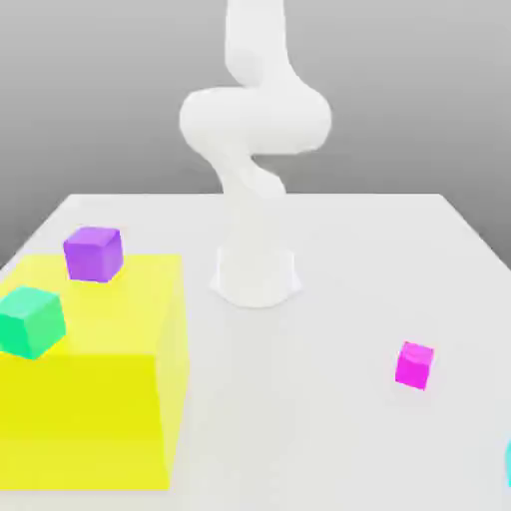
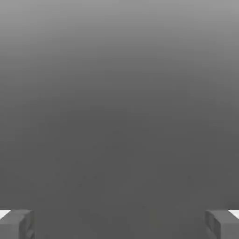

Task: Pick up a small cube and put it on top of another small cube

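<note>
White arm (image 1: 255, 140) rises from its round base (image 1: 255, 275) at the middle of the surface (image 1: 329, 230), toward the far edge, and bends up out of the exterior view's top. Hand (image 2: 119, 224) in the hand view: two grey fingertips (image 2: 16, 224) sit far apart at opposite sides, spread wide, nothing between them, plain grey backdrop beyond. Small cube (image 1: 414, 364), bright magenta-pink, sits flat on the surface toward the near edge on the exterior view's right, well apart from the arm base and from everything else. No long axis, all sides equal; it is turned slightly, one face toward the camera and a narrower side face showing toward the exterior view's right, top face level. Big yellow block (image 1: 95, 374) fills the near corner on the exterior view's left. Violet-purple cube (image 1: 93, 253) rests on the block's top at its far edge. Green cube (image 1: 31, 320) rests on the block's top nearer the camera, by the block's edge on the exterior view's left, apart from the violet one. A sliver of a cyan thing (image 1: 507, 462) is cut off at the exterior view's right border near the surface's near corner; shape cannot be told.
</note>
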Available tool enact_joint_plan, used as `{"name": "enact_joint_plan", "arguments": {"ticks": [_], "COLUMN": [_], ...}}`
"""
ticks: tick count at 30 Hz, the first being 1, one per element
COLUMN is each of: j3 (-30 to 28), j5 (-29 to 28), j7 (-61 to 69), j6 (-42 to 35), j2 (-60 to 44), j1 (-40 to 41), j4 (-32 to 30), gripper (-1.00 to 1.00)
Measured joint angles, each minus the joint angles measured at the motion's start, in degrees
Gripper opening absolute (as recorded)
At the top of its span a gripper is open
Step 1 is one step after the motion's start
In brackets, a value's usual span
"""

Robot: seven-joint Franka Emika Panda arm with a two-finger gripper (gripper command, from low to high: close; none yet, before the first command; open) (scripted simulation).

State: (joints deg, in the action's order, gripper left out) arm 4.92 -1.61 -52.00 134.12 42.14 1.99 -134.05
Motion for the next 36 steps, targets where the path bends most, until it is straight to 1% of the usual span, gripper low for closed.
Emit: {"name": "enact_joint_plan", "arguments": {"ticks": [6, 14, 19, 24, 26, 28, 29, 31, 32, 34, 36], "j3": [11.7, 25.3, 32.2, 36.8, 38.3, 39.3, 39.9, 41.6, 42.2, 41.9, 40.6], "j5": [-4.1, -9.9, -13.7, -16.3, -16.1, -14.5, -12.9, -7.4, -5.7, -5.9, -8.2], "j7": [-15.2, -35.3, -48.0, -59.8, -63.6, -66.5, -67.3, -67.4, -67.5, -68.6, -70.6], "j6": [5.6, 12.8, 17.2, 21.7, 23.7, 25.9, 27.0, 29.2, 30.0, 31.1, 31.9], "j2": [-9.2, -21.6, -29.4, -36.7, -39.2, -41.3, -42.1, -43.3, -43.8, -45.0, -46.4], "j1": [4.7, 9.6, 11.3, 10.8, 9.2, 7.1, 6.1, 4.0, 3.2, 3.1, 2.4], "j4": [-5.5, -12.6, -17.1, -21.5, -23.4, -25.3, -26.3, -28.3, -28.8, -28.7, -28.3], "gripper": [0.00, 0.00, 0.00, 0.00, 0.00, 0.00, 0.00, 0.00, 0.00, 0.00, 0.00]}}
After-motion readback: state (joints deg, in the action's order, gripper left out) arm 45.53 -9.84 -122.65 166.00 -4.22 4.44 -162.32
